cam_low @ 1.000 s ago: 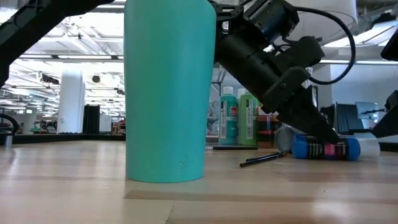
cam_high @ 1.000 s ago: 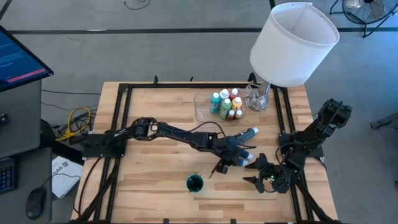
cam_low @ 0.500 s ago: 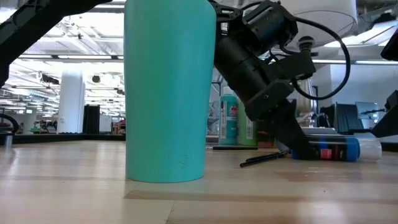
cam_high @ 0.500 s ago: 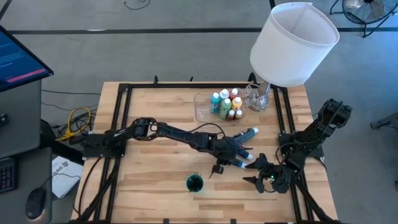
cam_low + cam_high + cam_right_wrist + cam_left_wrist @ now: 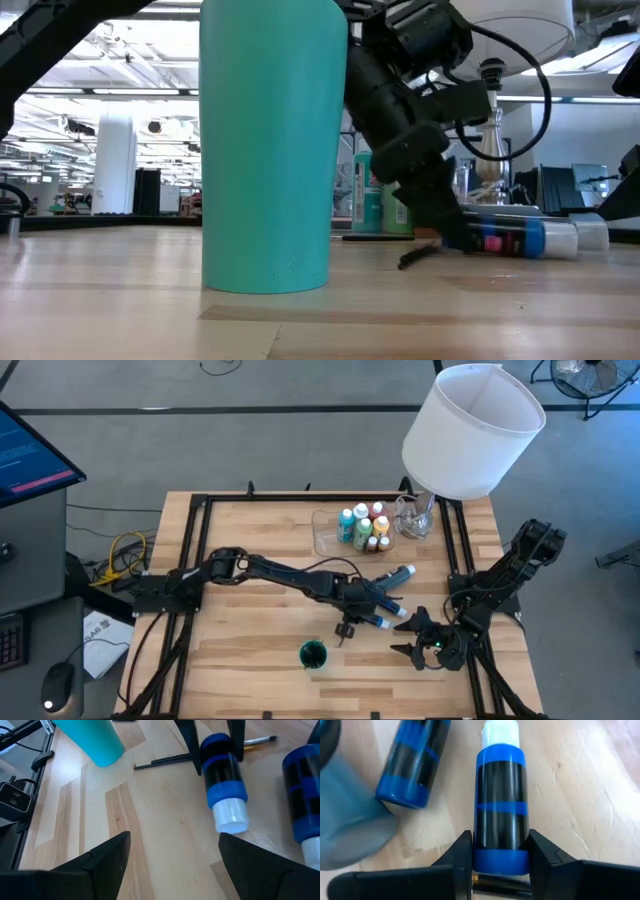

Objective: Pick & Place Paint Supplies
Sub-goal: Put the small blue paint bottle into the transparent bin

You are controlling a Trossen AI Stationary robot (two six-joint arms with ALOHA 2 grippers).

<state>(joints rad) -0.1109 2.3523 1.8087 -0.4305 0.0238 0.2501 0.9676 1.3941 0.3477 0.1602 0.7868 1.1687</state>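
A blue paint bottle (image 5: 501,810) with a white cap is lying on its side on the wooden table (image 5: 250,650), toward the right half of it, and the left gripper (image 5: 372,618) is reaching down over it. In the left wrist view the two dark fingers (image 5: 459,855) are pressing against either side of the bottle's base end, so the gripper is clamping the bottle while the bottle is resting on the wood. A thin dark-handled brush (image 5: 418,257) is lying on the table just beside that gripper, partly under it.

A second blue bottle (image 5: 398,575) is lying on its side near the first one, a little farther toward the back of the table. A teal cup (image 5: 313,654) is standing upright near the front edge, in front of the left gripper and apart from it.

At the back of the table, a clear plastic tray (image 5: 324,536) is holding a cluster of upright white-capped paint bottles (image 5: 362,528) in several colours. A large white lampshade (image 5: 472,430) is hanging over the back right corner.

The right gripper (image 5: 422,641) is waiting low over the front right part of the table, its fingers standing wide apart and holding nothing, pointing toward the clamped bottle.
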